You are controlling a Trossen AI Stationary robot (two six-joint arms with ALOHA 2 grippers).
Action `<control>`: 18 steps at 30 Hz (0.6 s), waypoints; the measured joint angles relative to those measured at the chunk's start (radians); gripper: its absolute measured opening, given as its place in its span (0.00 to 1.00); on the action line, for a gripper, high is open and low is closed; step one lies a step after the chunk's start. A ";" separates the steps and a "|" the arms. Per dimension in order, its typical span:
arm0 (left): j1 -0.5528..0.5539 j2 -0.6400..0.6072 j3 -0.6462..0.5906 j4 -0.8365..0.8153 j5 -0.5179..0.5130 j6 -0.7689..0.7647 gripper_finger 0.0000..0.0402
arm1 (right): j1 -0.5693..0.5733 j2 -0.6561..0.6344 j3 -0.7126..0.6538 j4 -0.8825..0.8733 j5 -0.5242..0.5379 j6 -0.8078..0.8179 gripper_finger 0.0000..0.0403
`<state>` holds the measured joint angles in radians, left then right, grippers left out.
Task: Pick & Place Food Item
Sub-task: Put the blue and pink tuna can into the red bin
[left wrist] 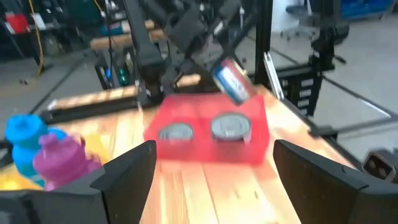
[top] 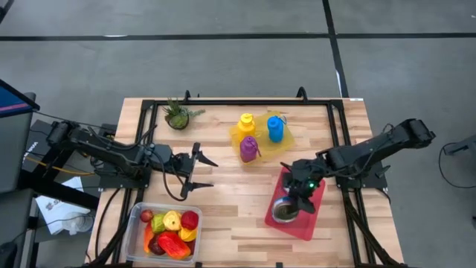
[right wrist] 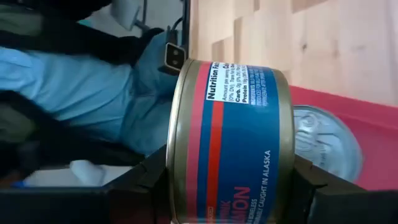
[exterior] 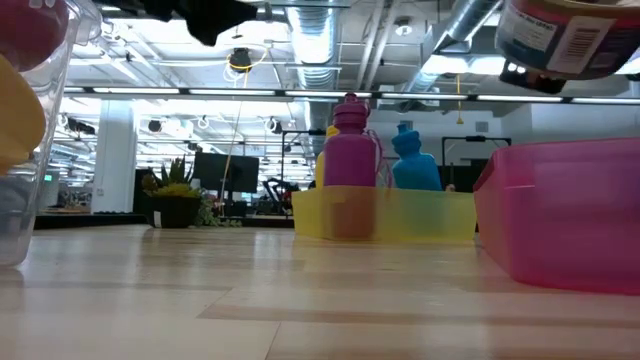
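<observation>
A tin can [right wrist: 231, 137] with a blue and red label hangs over the red bin [top: 307, 217] at the table's right. My right gripper [top: 291, 199] is shut on it. In the left wrist view the can [left wrist: 231, 81] is tilted above the bin [left wrist: 211, 146], and two more cans [left wrist: 231, 127] lie flat inside. My left gripper [top: 199, 173] stands open and empty over the table's left middle, pointing toward the bin. My right gripper pinches the can between its two fingers, one finger [right wrist: 146, 180] on each flat end [right wrist: 177, 155]. The fingers slant down from the table's right side. The can is tilted and lifted clear above the red bin.
A clear tub [top: 137, 223] of toy fruit and vegetables stands at the near left. A yellow tray [top: 236, 134] with purple, blue and yellow bottles sits at the far middle. A small potted plant [top: 177, 115] stands at the far left. Bare wood lies between the arms.
</observation>
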<state>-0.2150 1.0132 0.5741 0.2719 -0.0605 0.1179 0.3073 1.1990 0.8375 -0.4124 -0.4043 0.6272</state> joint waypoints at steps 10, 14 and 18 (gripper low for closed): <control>-0.003 -0.013 -0.036 0.035 0.004 -0.003 0.79 | -0.042 0.218 0.000 0.052 -0.194 0.028 0.45; -0.009 -0.013 -0.036 0.038 0.005 -0.003 0.79 | -0.043 0.269 0.003 0.061 -0.241 0.028 0.45; -0.009 -0.013 -0.036 0.039 0.005 -0.003 0.79 | -0.051 0.289 0.005 0.062 -0.256 0.024 0.45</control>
<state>-0.2237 1.0004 0.5385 0.3107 -0.0551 0.1154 0.2562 1.4876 0.8429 -0.3508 -0.6601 0.6510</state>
